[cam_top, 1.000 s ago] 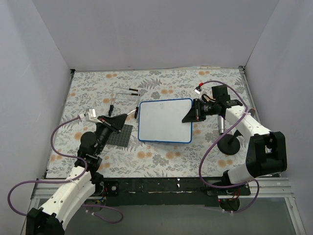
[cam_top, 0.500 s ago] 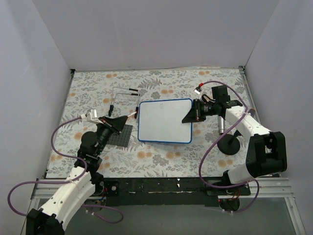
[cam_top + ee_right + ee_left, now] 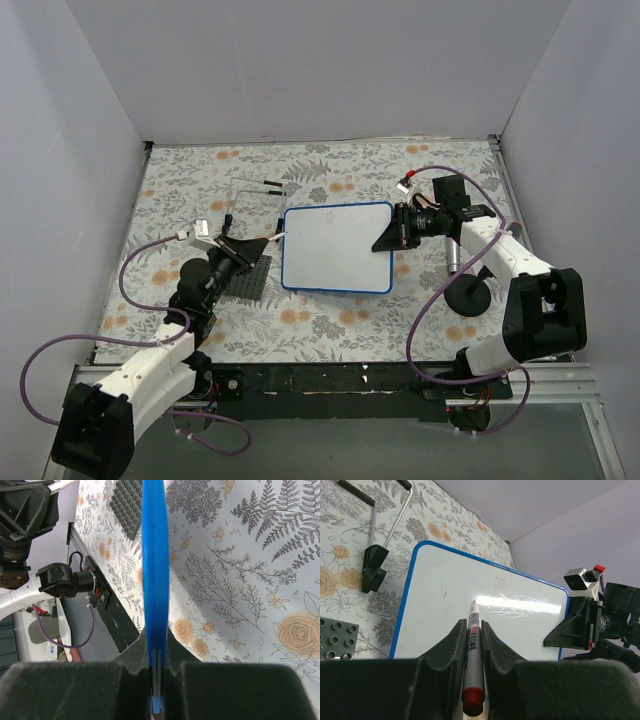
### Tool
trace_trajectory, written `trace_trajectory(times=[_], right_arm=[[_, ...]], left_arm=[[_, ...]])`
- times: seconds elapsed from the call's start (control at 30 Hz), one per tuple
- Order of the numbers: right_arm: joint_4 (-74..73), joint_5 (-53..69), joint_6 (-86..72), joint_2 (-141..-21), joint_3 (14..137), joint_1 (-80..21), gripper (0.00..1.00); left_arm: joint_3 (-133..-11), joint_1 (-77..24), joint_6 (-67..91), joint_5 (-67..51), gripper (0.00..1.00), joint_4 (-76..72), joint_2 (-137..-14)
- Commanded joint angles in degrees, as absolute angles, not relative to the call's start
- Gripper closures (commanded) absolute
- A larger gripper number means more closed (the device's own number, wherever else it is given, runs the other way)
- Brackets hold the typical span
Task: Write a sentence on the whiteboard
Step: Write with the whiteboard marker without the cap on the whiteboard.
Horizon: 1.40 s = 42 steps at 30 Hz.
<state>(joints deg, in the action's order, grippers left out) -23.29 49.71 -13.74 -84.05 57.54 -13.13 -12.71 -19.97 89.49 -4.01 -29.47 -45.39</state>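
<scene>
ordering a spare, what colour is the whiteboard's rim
Blue: the thin rim of the flat white whiteboard, clearest in the left wrist view.

Shows the whiteboard edge-on, as a blue vertical band up the centre. Held at its lower end by the right gripper, with dark fingers pressed against both faces. Lies over a floral tablecloth. Left of the band: a dark studded plate at top, a black rail below it, a purple cable, and part of the left arm.
</scene>
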Motion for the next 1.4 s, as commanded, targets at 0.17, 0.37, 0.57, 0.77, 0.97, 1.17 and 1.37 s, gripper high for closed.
trace_trajectory(times=[0.17,0.37,0.57,0.77,0.97,1.17,1.37], right_arm=[[-23.6,46.1,-10.0,-84.8,57.2,-13.3,0.99],[-23.6,46.2,-10.0,-84.9,57.4,-13.2,0.99],[-23.6,46.0,-9.8,-84.1,57.0,-13.3,0.99],[-23.6,45.9,-9.8,-83.4,56.7,-13.3,0.99],[-23.4,46.0,-9.8,-83.4,56.6,-13.3,0.99],[-23.3,45.9,-9.8,-83.2,56.5,-13.3,0.99],[-23.3,46.0,-9.8,-83.2,56.5,-13.2,0.99]], left_arm=[[-15.2,-19.4,88.9,-4.7,1.0,-30.0,-44.1],[-14.9,-19.2,88.5,-4.4,1.0,-28.7,-42.7],[-14.7,-19.2,88.5,-5.4,1.0,-28.2,-42.1],[-14.6,-19.2,88.2,-5.4,1.0,-27.1,-40.5],[-14.2,-19.2,88.0,-5.1,1.0,-26.3,-39.3],[-13.9,-19.2,88.2,-5.2,1.0,-26.3,-39.1],[-13.7,-19.3,88.1,-5.2,1.0,-26.2,-39.1]])
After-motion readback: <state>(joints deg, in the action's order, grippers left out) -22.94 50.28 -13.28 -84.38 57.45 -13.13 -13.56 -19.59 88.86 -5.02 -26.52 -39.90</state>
